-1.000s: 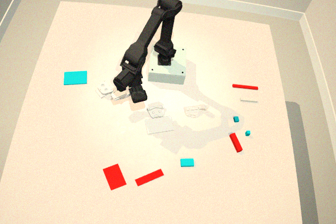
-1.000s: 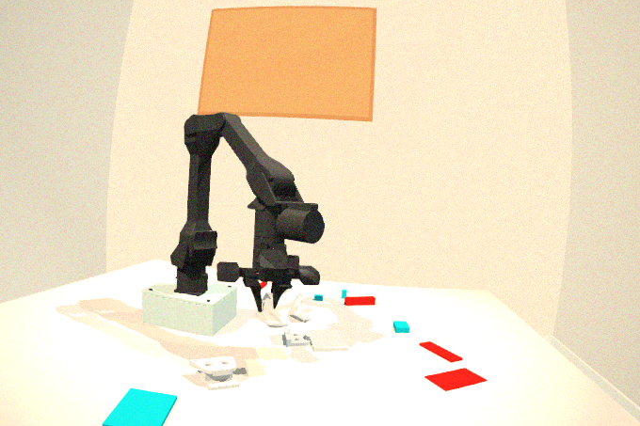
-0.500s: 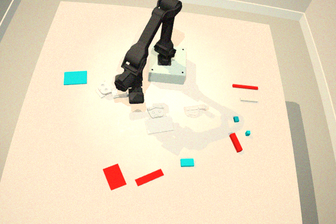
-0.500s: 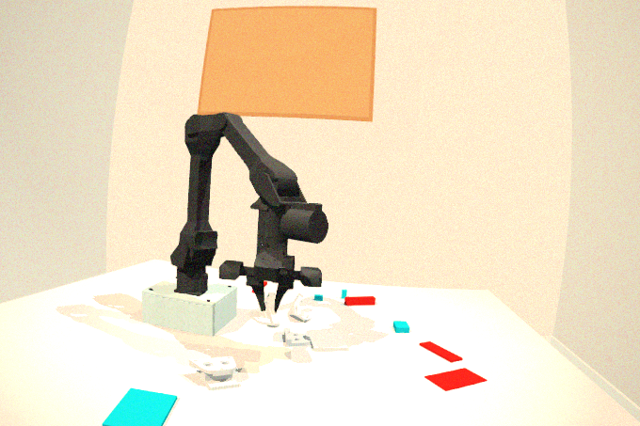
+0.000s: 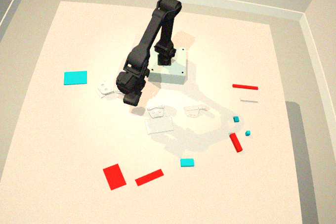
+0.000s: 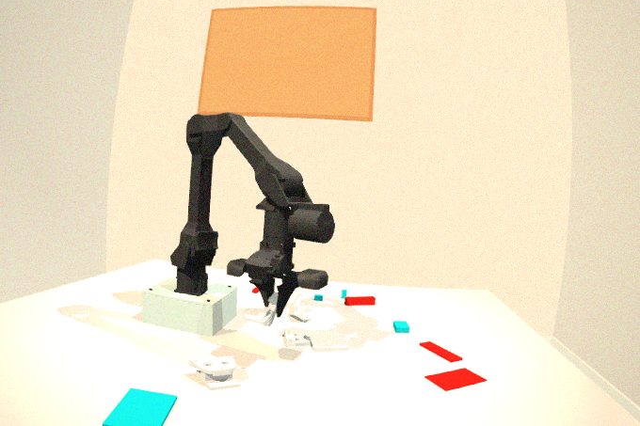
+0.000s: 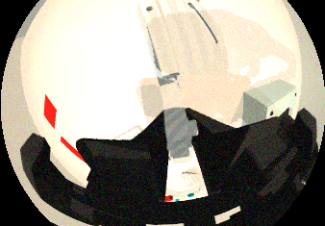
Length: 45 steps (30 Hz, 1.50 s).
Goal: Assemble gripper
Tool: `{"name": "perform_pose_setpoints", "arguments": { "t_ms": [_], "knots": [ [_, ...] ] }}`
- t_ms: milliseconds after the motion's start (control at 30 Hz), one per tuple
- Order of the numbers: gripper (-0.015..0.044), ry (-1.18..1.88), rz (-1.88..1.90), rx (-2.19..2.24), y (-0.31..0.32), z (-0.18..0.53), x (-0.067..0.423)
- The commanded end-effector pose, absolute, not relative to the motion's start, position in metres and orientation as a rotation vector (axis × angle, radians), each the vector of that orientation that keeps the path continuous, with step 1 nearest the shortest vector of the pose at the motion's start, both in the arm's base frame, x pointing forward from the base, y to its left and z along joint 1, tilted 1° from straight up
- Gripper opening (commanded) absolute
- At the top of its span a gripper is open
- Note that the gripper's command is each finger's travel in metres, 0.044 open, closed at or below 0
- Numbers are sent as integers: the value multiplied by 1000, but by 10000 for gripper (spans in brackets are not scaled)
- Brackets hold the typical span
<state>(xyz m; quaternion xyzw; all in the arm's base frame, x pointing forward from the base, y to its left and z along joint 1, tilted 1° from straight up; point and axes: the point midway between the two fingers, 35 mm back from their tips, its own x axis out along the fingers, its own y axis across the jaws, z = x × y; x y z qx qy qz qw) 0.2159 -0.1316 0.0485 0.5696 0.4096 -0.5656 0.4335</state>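
Observation:
My gripper is shut on a pale jaw, holding it above the table. Its grey stub is between the fingertips. In the top view the arm hides the fingertips. The gripper base, with two small pins, stands beside a flat white slab. The other jaw lies apart, to the right of the base in the top view. What seems to be the housing plate, with two round openings, lies to the left of the wrist in the top view.
The pale robot mount stands behind the parts. A large cyan plate lies at the left. Red pieces and a cyan block lie in front. Red bars and small cyan cubes lie right.

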Motion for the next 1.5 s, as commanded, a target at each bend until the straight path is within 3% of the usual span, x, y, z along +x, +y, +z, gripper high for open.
{"name": "perform_pose_setpoints", "arguments": {
  "t_ms": [0,1467],
  "knots": [
    [37,949,-1486,1502,-130,49,220],
    [37,857,-1583,1604,-129,0,225]
  ]
}}
